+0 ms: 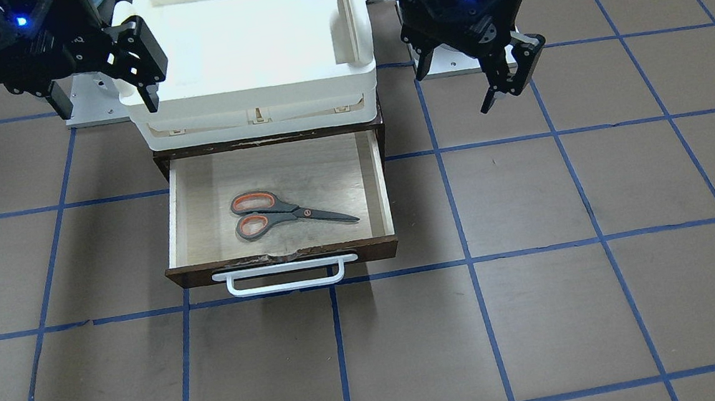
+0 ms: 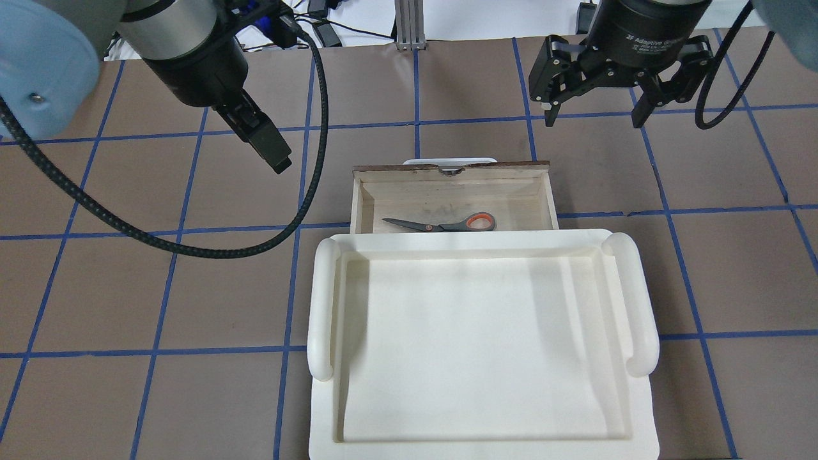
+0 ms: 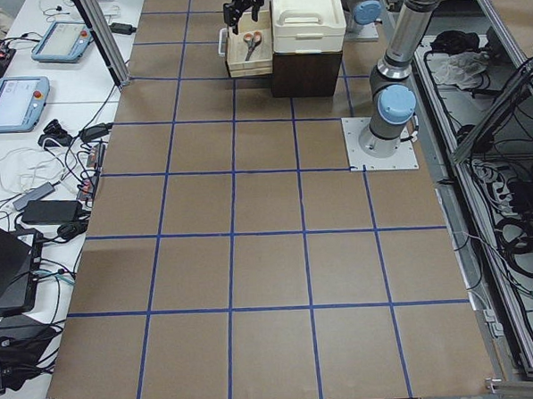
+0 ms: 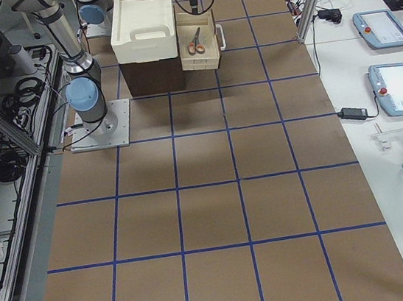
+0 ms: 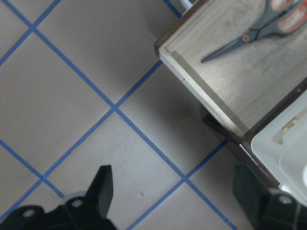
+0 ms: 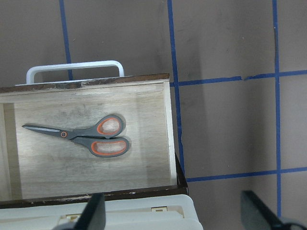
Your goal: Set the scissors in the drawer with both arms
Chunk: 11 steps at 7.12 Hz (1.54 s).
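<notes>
Cream-white tray fills the foreground of the overhead view. Beyond its far edge the drawer stands open, and the scissors lie flat on its pale floor, blades toward the robot's left. Placement looks complete (closing the drawer, if wanted, is what remains). You should push squarely on the white handle so the drawer runs in straight. Left gripper hangs tilted off the drawer's left side, fingers apart, holding nothing. Right gripper hovers pointing down off the right side, fingers spread wide, also empty.
</notes>
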Available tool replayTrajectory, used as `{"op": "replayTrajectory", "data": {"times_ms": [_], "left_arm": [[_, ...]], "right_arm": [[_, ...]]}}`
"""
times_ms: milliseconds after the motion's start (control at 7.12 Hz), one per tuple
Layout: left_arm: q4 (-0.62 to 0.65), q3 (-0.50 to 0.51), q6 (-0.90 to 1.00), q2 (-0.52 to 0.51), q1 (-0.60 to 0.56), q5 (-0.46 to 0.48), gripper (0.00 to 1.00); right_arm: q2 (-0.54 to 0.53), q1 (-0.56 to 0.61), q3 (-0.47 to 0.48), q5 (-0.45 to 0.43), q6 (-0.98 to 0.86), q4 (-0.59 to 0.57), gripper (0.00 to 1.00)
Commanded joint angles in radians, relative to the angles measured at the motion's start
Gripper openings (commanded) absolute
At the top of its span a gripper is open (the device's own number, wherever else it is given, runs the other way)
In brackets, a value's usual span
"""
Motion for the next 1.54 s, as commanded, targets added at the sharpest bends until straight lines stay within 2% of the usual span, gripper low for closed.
{"op": "replayTrajectory", "data": {"times_ms": [0, 281, 702, 1404], "left_arm": [[0.026, -0.012, -0.283, 0.014, 0.012, 0.023, 0.90], [0.026, -0.031, -0.391, 0.026, 0.030, 0.065, 0.90], [0.023, -0.041, -0.404, 0.031, 0.027, 0.065, 0.91], [0.015, -0.039, -0.500, 0.037, 0.030, 0.069, 1.00]], "right_arm": [[0.001, 0.000, 0.001, 0.002, 0.002, 0.000, 1.00], [0.001, 0.000, 0.001, 0.000, 0.002, 0.000, 1.00], [0.001, 0.000, 0.001, 0.000, 0.003, 0.000, 1.00], [0.001, 0.000, 0.001, 0.002, 0.002, 0.000, 1.00]]}}
